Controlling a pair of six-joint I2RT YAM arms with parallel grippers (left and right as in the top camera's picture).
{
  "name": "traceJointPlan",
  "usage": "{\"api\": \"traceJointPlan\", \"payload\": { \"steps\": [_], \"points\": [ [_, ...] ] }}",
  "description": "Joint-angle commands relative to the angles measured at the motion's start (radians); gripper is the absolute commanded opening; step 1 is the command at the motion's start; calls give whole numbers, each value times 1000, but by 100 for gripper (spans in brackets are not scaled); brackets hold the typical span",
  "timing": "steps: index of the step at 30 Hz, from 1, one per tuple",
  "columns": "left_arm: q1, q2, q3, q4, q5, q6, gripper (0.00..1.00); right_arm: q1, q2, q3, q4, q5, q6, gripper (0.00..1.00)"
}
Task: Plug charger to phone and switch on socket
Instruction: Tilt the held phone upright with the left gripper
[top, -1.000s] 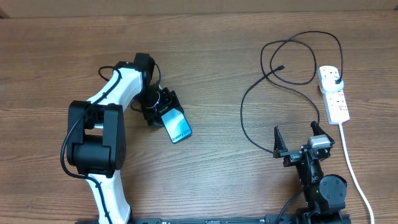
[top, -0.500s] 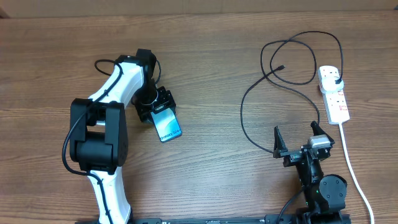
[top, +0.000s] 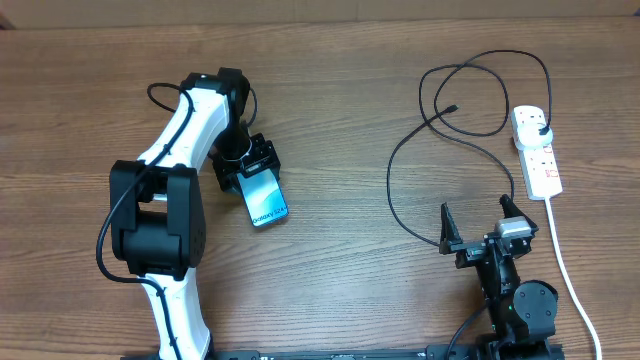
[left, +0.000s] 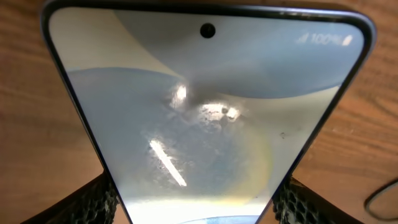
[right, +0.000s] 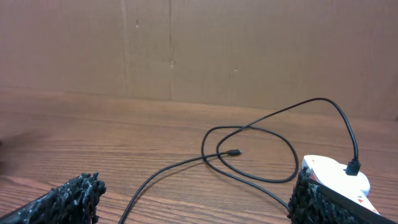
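The phone (top: 266, 201), with a blue-teal screen, is held at one end by my left gripper (top: 247, 165), which is shut on it. In the left wrist view the phone (left: 205, 106) fills the frame between the fingers of my left gripper (left: 199, 208). The charger, a thin black cable (top: 400, 150), lies looped on the table. Its small connector (top: 455, 108) is free and its black plug (top: 541, 129) sits in the white socket strip (top: 536, 160). My right gripper (top: 484, 227) is open and empty, near the front of the cable. The right wrist view shows the connector (right: 234, 152) and the socket (right: 336, 175) beyond my right gripper (right: 196, 199).
The socket's thick white cord (top: 566, 265) runs down the right side toward the table's front edge, beside the right arm's base (top: 520, 305). A brown cardboard wall (right: 199, 43) stands behind the table.
My left gripper has swung left with the phone, and the phone has turned from slanting right to nearly straight. The right arm, cable and socket have not moved.
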Motion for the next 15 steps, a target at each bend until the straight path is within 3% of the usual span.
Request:
{"api": "traceJointPlan", "payload": {
  "steps": [1,15],
  "points": [
    [1,-1,27,-29,104,80,52,3,-8,-11,6,9,-2,100],
    [-5,-1,27,-195,491,325,53,3,-8,-11,6,9,-2,100]
  ]
}}
